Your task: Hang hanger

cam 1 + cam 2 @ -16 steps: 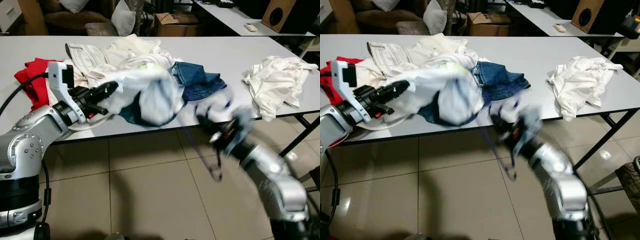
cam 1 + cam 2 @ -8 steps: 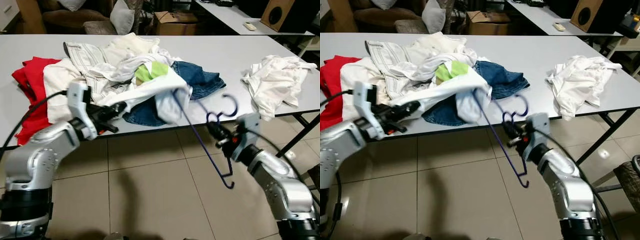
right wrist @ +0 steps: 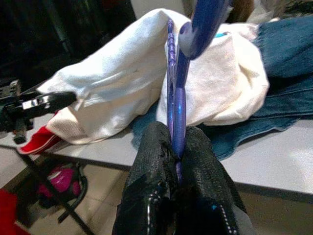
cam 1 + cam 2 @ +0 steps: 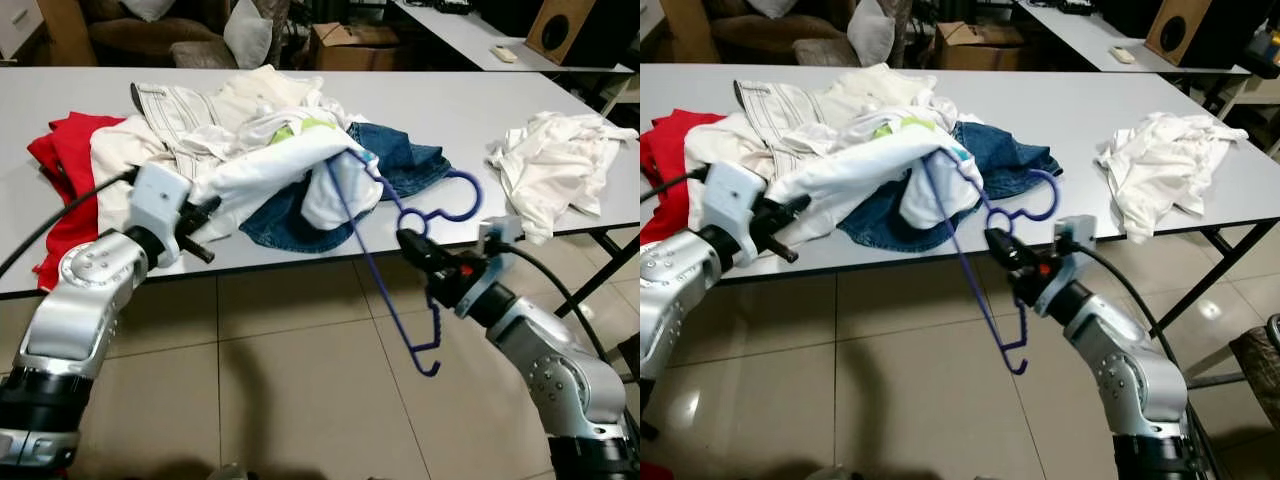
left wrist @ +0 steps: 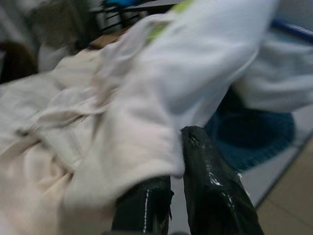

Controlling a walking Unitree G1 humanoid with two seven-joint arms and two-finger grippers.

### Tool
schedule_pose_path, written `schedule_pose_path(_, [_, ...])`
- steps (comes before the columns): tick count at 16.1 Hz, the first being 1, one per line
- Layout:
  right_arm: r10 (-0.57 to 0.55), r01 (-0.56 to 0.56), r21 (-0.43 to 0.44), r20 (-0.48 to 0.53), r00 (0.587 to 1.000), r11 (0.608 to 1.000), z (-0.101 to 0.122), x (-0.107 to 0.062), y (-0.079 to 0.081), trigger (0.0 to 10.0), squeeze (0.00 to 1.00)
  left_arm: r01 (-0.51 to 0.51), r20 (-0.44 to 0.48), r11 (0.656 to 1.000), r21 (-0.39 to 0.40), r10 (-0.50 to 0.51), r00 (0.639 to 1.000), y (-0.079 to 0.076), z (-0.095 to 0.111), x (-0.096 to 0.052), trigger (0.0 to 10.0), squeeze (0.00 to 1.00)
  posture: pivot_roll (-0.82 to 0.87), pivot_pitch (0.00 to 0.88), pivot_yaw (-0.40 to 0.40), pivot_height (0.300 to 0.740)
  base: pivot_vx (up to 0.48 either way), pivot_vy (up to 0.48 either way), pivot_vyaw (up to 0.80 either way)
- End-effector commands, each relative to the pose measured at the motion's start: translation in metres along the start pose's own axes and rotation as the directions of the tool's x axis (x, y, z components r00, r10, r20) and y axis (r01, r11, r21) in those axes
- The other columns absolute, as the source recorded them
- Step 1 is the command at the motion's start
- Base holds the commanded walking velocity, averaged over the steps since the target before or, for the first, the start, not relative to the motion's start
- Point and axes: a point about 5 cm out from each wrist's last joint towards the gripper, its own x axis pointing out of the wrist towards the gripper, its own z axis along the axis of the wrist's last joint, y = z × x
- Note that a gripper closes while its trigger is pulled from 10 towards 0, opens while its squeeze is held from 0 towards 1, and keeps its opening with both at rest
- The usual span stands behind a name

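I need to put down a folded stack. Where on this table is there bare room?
Bare tabletop lies between the blue jeans and the crumpled white garment, and along the far edge behind both. The left half is crowded: red garment, cream clothes and the white shirt, held by the left gripper, with the right gripper's blue hanger hooked into it.

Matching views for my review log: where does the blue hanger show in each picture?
Left eye view: blue hanger, centre, off the table's front edge.
Right eye view, centre.
Left wrist view: blue sliver, upper right corner.
Right wrist view, between the right gripper fingers.
Shared landmark: white garment.
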Motion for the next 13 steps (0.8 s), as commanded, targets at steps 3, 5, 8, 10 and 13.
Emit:
schedule_pose_path(3, [0.025, -0.024, 0.022, -0.029, 0.999, 0.999, -0.001, -0.001, 0.004, 10.0, 0.00, 0.098, 0.116, 0.995, -0.007, -0.097, 0.989, -0.010, 0.008, -0.005, 10.0, 1.00, -0.11, 0.000, -0.086, 0.740, 0.000, 0.000, 0.00])
schedule_pose_path(5, [0.033, -0.032, 0.022, -0.049, 0.998, 0.999, -0.003, -0.001, 0.004, 10.0, 0.00, 0.217, 0.141, 0.976, -0.017, -0.213, 0.967, -0.014, 0.010, -0.015, 10.0, 1.00, -0.11, 0.000, -0.086, 0.740, 0.000, 0.000, 0.00])
schedule_pose_path(8, [0.038, -0.036, 0.018, -0.063, 0.997, 0.999, -0.003, -0.002, 0.004, 10.0, 0.00, 0.250, 0.185, 0.968, 0.027, -0.250, 0.950, -0.020, 0.018, -0.016, 10.0, 1.00, -0.11, 0.000, -0.099, 0.740, 0.000, 0.000, 0.00])
schedule_pose_path(10, [0.041, -0.040, 0.018, -0.065, 0.997, 0.999, -0.002, -0.002, 0.005, 10.0, 0.00, 0.133, 0.169, 0.981, 0.139, -0.156, 0.973, -0.019, 0.019, -0.002, 10.0, 1.00, -0.12, 0.000, -0.101, 0.740, 0.000, 0.000, 0.00])
schedule_pose_path(13, [0.043, -0.043, 0.015, -0.066, 0.997, 0.999, -0.001, -0.002, 0.005, 10.0, 0.00, 0.110, 0.264, 0.961, 0.253, -0.178, 0.948, -0.028, 0.035, 0.008, 10.0, 1.00, -0.12, 0.000, -0.096, 0.740, 0.000, 0.000, 0.00])
